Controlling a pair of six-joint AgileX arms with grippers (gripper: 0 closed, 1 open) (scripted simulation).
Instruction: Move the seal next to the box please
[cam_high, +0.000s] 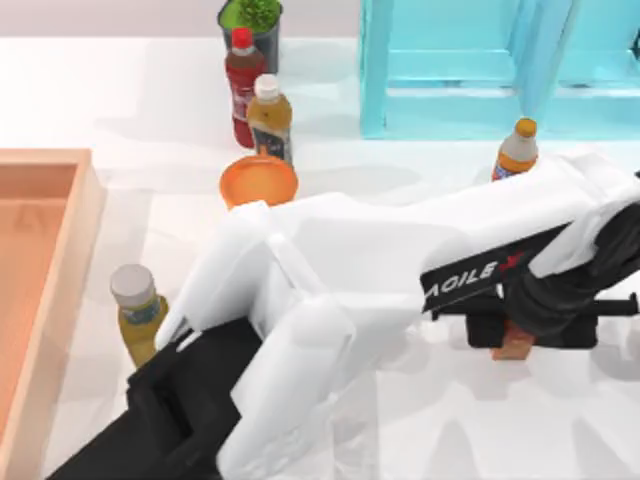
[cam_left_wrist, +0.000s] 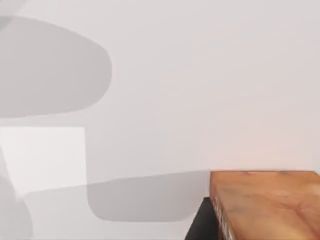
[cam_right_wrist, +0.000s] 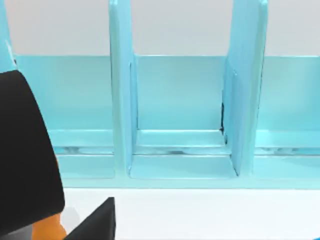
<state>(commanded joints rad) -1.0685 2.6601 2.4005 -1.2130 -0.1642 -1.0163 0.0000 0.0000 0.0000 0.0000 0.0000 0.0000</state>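
Observation:
The seal (cam_high: 513, 347), a small reddish-brown block, sits at the right of the table. It pokes out from under the black fingers of my left gripper (cam_high: 516, 335), which is shut on it. The box (cam_high: 84, 240), a large light-orange wooden tray with thick walls, lies at the table's far left edge, well away from the seal. The seal appears in the left wrist view. My left arm (cam_high: 290, 350) rises large and white at the lower left, near the box, and its fingers are at the seal.
A turquoise cabinet (cam_high: 470, 70) stands at the back right, also seen close in the right wrist view (cam_right_wrist: 180, 125). An orange-capped bottle (cam_high: 516, 150) stands before it. A red bottle (cam_high: 241, 85), a brown bottle (cam_high: 270, 115), an orange bowl (cam_high: 259, 182) and a yellow bottle (cam_high: 138, 315) stand centre-left.

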